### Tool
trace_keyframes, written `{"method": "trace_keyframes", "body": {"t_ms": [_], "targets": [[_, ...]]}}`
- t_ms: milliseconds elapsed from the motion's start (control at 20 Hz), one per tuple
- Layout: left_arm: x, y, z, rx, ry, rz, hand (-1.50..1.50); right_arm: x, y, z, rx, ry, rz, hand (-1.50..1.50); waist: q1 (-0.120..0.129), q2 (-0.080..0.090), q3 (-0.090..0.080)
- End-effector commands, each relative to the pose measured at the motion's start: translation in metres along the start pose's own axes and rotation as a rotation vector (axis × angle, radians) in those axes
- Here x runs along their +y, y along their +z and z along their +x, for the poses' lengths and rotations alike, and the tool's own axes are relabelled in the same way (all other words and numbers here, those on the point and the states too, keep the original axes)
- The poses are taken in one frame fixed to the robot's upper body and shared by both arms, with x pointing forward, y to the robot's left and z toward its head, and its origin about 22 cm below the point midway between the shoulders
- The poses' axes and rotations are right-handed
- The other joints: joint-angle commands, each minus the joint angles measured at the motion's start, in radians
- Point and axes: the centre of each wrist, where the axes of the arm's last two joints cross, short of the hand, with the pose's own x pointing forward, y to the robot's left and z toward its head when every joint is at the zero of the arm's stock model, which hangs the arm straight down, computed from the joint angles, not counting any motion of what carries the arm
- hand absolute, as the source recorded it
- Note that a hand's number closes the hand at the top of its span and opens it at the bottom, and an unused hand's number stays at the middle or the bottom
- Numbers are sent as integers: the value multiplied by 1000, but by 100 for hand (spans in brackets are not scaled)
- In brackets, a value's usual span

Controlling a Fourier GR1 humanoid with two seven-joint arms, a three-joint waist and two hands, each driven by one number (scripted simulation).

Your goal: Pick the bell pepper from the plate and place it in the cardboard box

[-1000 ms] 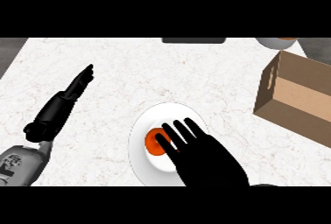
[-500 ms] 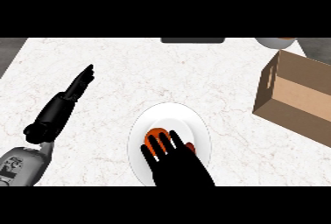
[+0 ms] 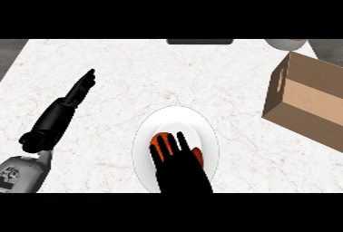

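An orange bell pepper (image 3: 159,139) lies on a white plate (image 3: 175,113) near the counter's front edge, mostly covered. My right hand (image 3: 179,167) comes in from below and lies over the pepper, fingers spread and pointing away from me, touching or just above it. Orange shows only at the hand's left and right sides and between the fingers. An open cardboard box (image 3: 311,102) stands at the right, tilted, its opening facing up and left. My left hand (image 3: 64,111) rests at the left, open with straight fingers pointing up and right, holding nothing.
A dark flat object (image 3: 199,41) sits at the counter's far edge. Part of a pale round vessel (image 3: 286,43) shows at the far right corner, behind the box. White marble counter (image 3: 147,77) stretches between the plate and the box.
My right hand has drawn back toward me and slightly left, settling lower over the pepper so more of it is hidden. The left hand, plate and box have not moved.
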Motion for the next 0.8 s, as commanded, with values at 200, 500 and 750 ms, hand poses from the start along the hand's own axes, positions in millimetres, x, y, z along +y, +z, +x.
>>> {"method": "trace_keyframes", "body": {"t_ms": [200,500,750], "targets": [[3,4,1,-11,-8,-17,0,21,-32,-12,109,72,53,-150,4,1,0],[-7,-8,-14,11,7,0,0,32,-42,-15,109,46,41,-150,-1,2,0],[4,4,2,8,1,-7,0,35,-39,-17,78,16,48,-150,0,1,0]]}}
